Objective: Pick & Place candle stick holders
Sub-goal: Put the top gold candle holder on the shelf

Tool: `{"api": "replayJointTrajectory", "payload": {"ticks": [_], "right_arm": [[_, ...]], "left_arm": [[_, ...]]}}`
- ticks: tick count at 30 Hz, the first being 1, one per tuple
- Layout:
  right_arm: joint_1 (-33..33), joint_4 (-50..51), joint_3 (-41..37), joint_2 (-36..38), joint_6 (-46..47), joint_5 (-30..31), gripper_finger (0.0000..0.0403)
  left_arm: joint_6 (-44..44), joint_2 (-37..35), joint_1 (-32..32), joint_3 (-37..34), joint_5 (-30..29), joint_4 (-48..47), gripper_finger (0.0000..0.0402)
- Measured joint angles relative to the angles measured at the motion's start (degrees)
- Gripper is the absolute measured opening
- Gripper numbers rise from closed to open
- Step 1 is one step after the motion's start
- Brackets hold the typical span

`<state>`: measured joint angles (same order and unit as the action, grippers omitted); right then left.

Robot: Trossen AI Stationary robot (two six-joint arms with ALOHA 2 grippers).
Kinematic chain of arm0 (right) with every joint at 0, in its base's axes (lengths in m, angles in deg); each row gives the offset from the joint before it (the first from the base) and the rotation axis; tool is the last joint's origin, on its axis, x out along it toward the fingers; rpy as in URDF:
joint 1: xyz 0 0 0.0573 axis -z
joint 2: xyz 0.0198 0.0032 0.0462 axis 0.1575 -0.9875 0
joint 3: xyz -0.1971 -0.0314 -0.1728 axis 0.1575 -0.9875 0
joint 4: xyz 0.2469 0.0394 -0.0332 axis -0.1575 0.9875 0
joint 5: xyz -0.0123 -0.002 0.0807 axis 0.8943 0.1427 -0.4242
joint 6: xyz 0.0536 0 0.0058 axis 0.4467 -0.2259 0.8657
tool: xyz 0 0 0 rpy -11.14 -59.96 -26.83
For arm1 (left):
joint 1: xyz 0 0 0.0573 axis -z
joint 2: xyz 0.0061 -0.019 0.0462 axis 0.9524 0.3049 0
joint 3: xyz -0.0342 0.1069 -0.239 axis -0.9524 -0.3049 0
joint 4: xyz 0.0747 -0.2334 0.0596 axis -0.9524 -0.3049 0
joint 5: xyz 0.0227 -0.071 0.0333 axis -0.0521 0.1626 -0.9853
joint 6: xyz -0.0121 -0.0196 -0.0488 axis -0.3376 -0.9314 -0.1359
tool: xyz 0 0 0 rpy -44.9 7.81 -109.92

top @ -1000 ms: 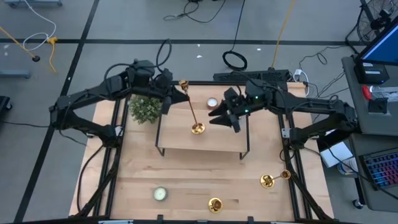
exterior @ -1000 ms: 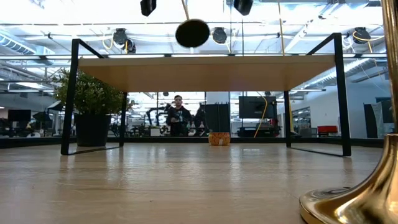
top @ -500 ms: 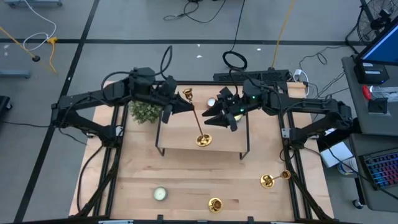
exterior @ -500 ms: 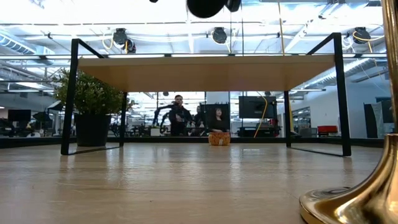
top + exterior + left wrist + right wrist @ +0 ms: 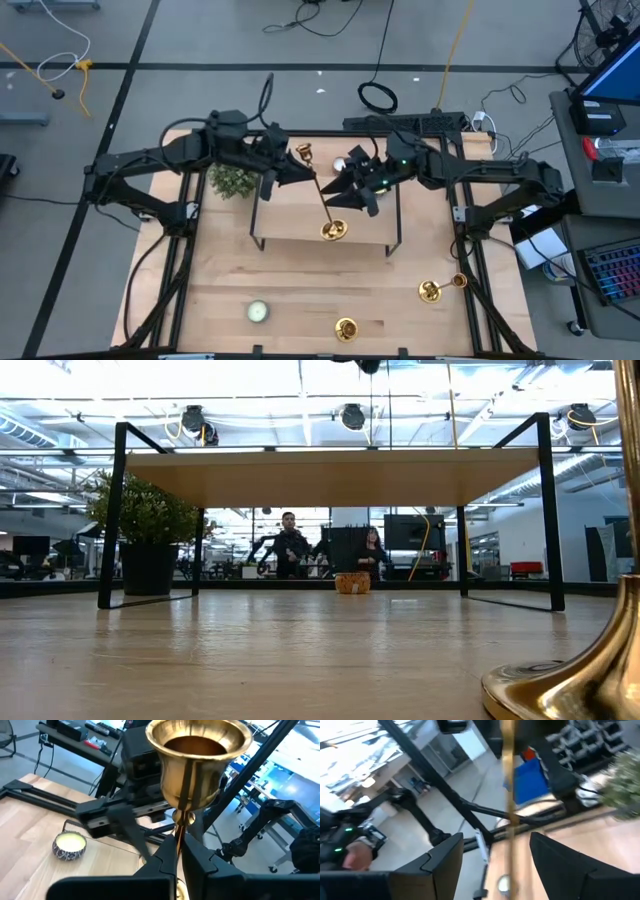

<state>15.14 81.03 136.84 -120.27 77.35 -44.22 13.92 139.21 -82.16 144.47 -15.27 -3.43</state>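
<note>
A tall gold candle stick holder (image 5: 322,195) hangs tilted above the raised wooden shelf (image 5: 290,225), with my left gripper (image 5: 296,172) shut on it. Its cup (image 5: 197,755) points to the far side and its round base (image 5: 335,230) to the near side. My right gripper (image 5: 347,188) is open. Its two fingers stand on either side of the thin stem (image 5: 507,795) and do not touch it. Two more gold holders (image 5: 432,291) (image 5: 346,328) are on the table at the near right. The base of one (image 5: 580,680) fills the corner of the low view. My left gripper pinches the holder's stem just below the cup (image 5: 179,832) between its two fingertips. The fingers come about level from the table's left and lie across the stem. The holder is lifted clear of the shelf, tilted, its base lower and nearer than its cup.
A bushy green plant (image 5: 232,180) stands at the shelf's far left corner. One tealight (image 5: 258,312) lies near the front edge, another (image 5: 70,845) at the far side by my right arm. The shelf's black legs (image 5: 112,510) stand on the table. People move about in the room behind.
My left gripper has carried the holder toward the table's near edge. The holder has tipped further, and its base has swung up and toward the near edge, out of the low view. My right gripper has moved left, so that its open fingers now stand around the stem.
</note>
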Motion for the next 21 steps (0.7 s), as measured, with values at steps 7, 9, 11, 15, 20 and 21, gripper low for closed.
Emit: {"api": "replayJointTrajectory", "payload": {"ticks": [7,9,11,15,20,21], "right_arm": [[-0.21,-0.30,0.00,-0.07,1.23,0.06,0.0198],[-0.31,-0.32,0.00,-0.05,1.23,0.11,0.0184],[-0.54,-0.31,0.00,-0.05,1.21,0.09,0.0168],[-0.56,-0.25,0.00,-0.05,1.21,0.21,0.0138],[-0.58,-0.25,0.00,-0.07,1.12,1.33,0.0109],[-0.58,-0.29,0.00,-0.18,1.03,1.43,0.0106]], "left_arm": [[0.02,0.00,0.00,0.00,-0.90,-0.04,0.0015],[0.01,0.00,-0.01,0.00,-0.95,-0.04,0.0012],[0.19,0.00,0.01,0.00,-0.88,-0.04,0.0008],[0.22,0.00,0.04,0.00,-0.81,0.07,0.0011],[-0.15,0.00,0.04,0.00,-0.62,0.39,0.0011],[-0.17,0.05,0.01,0.00,-0.47,0.46,0.0008]]}}
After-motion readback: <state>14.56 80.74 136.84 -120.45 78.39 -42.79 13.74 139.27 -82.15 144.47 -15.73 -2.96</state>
